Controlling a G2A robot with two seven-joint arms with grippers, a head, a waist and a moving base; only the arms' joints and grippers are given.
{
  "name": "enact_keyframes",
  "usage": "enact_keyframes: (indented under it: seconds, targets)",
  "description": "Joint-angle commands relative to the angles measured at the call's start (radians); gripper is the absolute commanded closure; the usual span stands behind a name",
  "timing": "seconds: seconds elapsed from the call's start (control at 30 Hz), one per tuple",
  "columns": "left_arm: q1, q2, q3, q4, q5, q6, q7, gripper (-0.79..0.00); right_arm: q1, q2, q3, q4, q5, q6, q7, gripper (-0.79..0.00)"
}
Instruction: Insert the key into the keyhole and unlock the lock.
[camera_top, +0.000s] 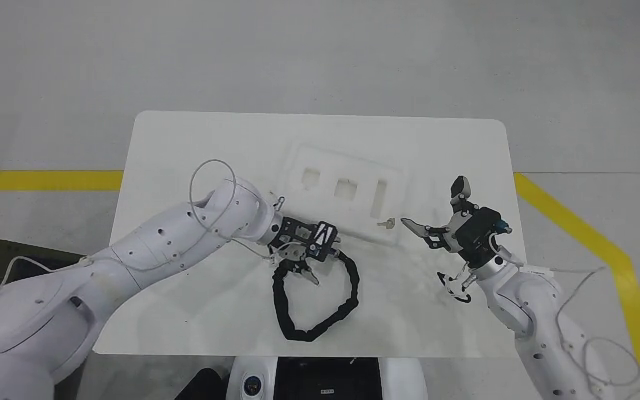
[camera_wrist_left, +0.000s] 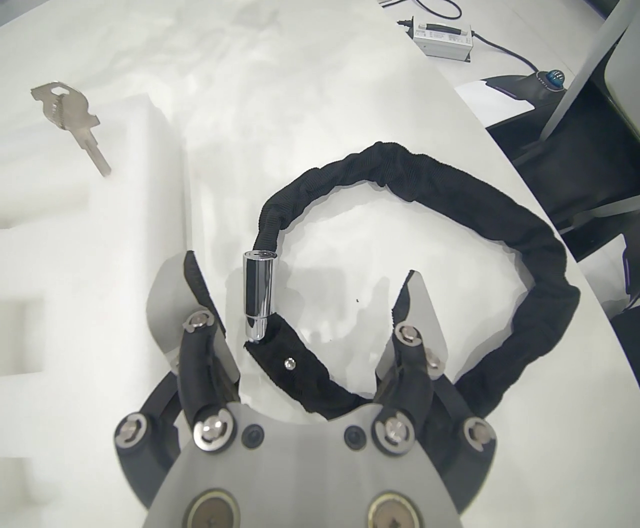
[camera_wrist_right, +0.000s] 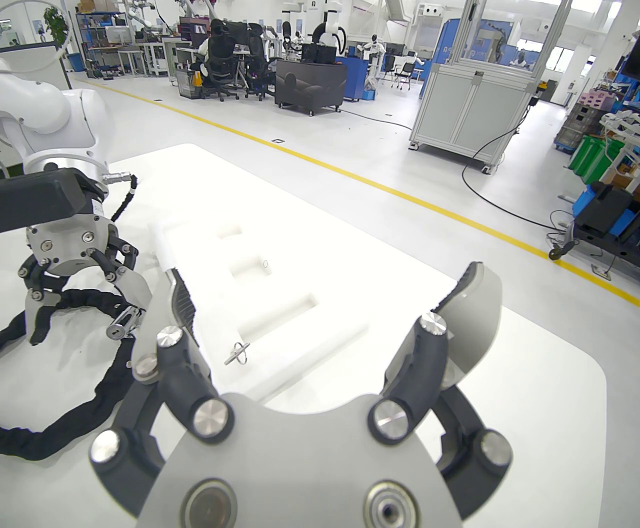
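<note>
Left gripper (camera_wrist_left: 300, 272): wide open, gripping nothing. It hangs low over the table (camera_top: 200, 150), fingers (camera_wrist_left: 197, 285) pointing down on either side of the lock (camera_wrist_left: 259, 295). The lock is a short chrome cylinder that sits much closer to one finger than the other; can't tell if it touches that finger. In the right wrist view the keyhole (camera_wrist_right: 116, 332) is on the cylinder's end face, turned toward the right gripper.

A black sleeved chain (camera_wrist_left: 500, 225) runs from the cylinder's far end, loops round on the table and comes back under the left gripper. Its strap end meets the cylinder's near end, so the loop is closed. In the top view the loop lies at the table's near edge, toward the robot.

Right gripper (camera_wrist_right: 324, 277): spread fully open and empty. It is held above the table on the right side, apart from the left gripper and aimed past it, over the table's far side.

Key (camera_wrist_left: 75, 125): lies flat on the white foam tray (camera_wrist_left: 100, 240), on the tray's rim at the corner nearest the right gripper. It has a ring through its head and nothing is touching it. In the top view one right fingertip is just beside the key but not on it. The key is well apart from the lock.

The foam tray sits mid-table, beyond the chain, with three rectangular cut-outs in a row.
</note>
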Motion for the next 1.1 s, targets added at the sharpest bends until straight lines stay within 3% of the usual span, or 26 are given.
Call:
enact_keyframes:
  seconds: [0.0,0.4,0.63,0.97,1.07]
  targets:
    - [0.001,-0.01,0.0,0.01,0.011,0.0,-0.002,-0.662,0.0,0.0,0.0,0.0,0.0,0.0,0.0,-0.785]
    - [-0.005,-0.056,0.0,0.078,0.029,0.0,0.004,-0.566,0.0,0.0,0.0,0.0,0.0,0.0,0.0,-0.785]
    - [-0.008,-0.062,-0.001,0.106,0.025,0.0,0.012,-0.4,0.0,0.0,0.0,0.0,0.0,0.0,0.0,-0.785]
    - [0.005,-0.065,-0.018,0.127,0.01,0.0,-0.002,-0.345,0.0,0.0,0.0,0.0,0.0,0.0,0.0,-0.785]
    - [0.008,-0.066,-0.022,0.129,0.004,0.0,-0.006,-0.262,0.0,0.0,0.0,0.0,0.0,0.0,0.0,-0.785]
